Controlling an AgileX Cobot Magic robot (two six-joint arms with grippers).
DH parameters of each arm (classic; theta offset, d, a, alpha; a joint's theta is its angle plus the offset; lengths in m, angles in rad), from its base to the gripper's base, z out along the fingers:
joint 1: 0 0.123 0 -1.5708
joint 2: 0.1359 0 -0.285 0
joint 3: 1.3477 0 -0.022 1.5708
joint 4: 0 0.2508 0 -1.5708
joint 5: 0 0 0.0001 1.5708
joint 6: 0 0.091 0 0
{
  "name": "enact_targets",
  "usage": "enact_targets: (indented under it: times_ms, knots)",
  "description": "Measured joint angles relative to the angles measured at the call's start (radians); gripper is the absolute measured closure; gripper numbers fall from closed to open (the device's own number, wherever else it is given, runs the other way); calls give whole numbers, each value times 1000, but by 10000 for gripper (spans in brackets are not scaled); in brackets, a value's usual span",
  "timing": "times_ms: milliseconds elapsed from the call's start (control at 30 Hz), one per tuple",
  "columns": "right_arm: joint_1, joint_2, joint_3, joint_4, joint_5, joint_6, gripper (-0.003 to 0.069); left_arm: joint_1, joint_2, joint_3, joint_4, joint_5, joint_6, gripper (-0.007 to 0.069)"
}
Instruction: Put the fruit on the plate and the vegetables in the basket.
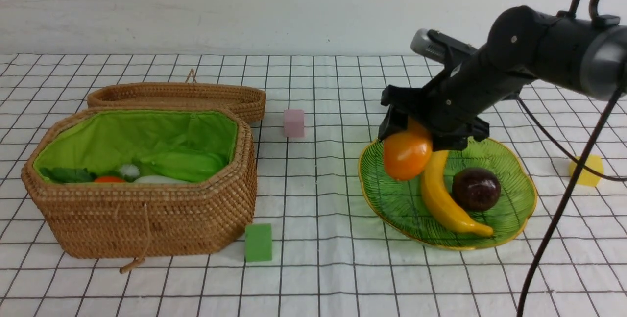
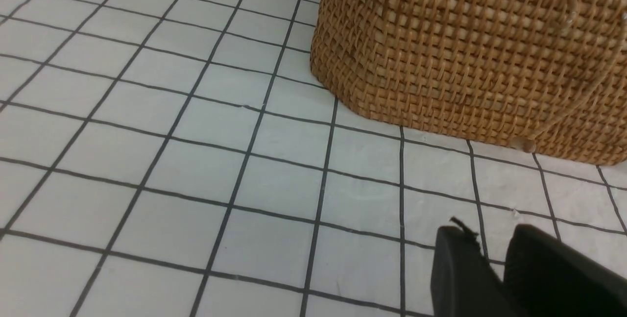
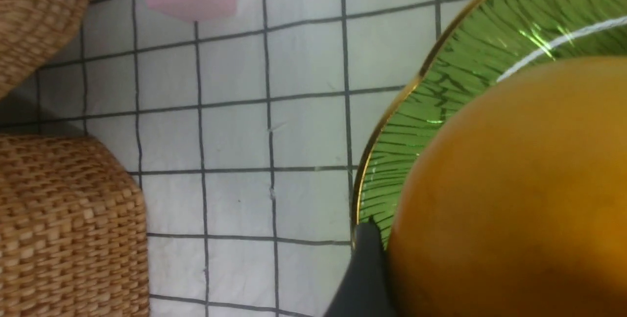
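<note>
1. Right gripper (image 1: pixel 399 133) is half hidden behind the mango (image 1: pixel 407 154); jaws spread wide, not clamped on it, above the plate (image 1: pixel 519 219).
2. Left gripper (image 2: pixel 494 263) is cut off at the frame edge, fingers nearly together, empty.
3. Banana (image 1: pixel 443 194) and dark fruit (image 1: pixel 476 188) lie on the plate; radish (image 1: pixel 152 179), carrot (image 1: pixel 109 179) and gourd (image 1: pixel 188 165) sit in the basket (image 1: pixel 147 219).
4. Green cube (image 1: pixel 258 242) stands beside the basket, pink cube (image 1: pixel 294 123) behind.

we see 1 woven lid (image 1: pixel 177 96) lying flat at the far left of the table | we see 1 pink foam cube (image 1: pixel 294 123) mid-table, near the lid's right end | we see 1 green foam cube (image 1: pixel 258 242) nearer the camera | we see 1 yellow foam cube (image 1: pixel 589 170) far right | we see a white grid-lined cloth (image 1: pixel 313 268) covering the table
</note>
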Motion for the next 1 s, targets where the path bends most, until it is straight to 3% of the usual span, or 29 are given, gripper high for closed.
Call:
enact_targets:
  times_ms: [200,300,500,633,667,700,733,767,833,1000]
  knots:
    - [-10,-15,0,-1,17,0,-21,0,0,0,0,0,0,480]
    - [-26,-39,0,-11,43,0,-17,0,0,0,0,0,0,480]
    - [-101,-188,0,-54,180,-24,77,0,0,0,1,0,0,480]
    - [-170,-419,9,-170,357,-53,284,0,0,0,2,0,0,480]
    - [-172,-443,15,-181,366,-52,295,0,0,0,2,0,0,480]
    - [-185,-532,47,-226,386,-46,386,0,0,0,2,0,0,480]
    - [-186,-545,59,-232,386,-46,413,0,0,0,2,0,0,480]
    - [-187,-681,136,-281,381,-41,540,0,0,0,2,0,0,480]
    - [-187,-799,244,-304,363,-41,636,0,0,0,2,0,0,480]
    - [-187,-993,553,-306,298,-49,667,0,0,0,2,0,0,480]
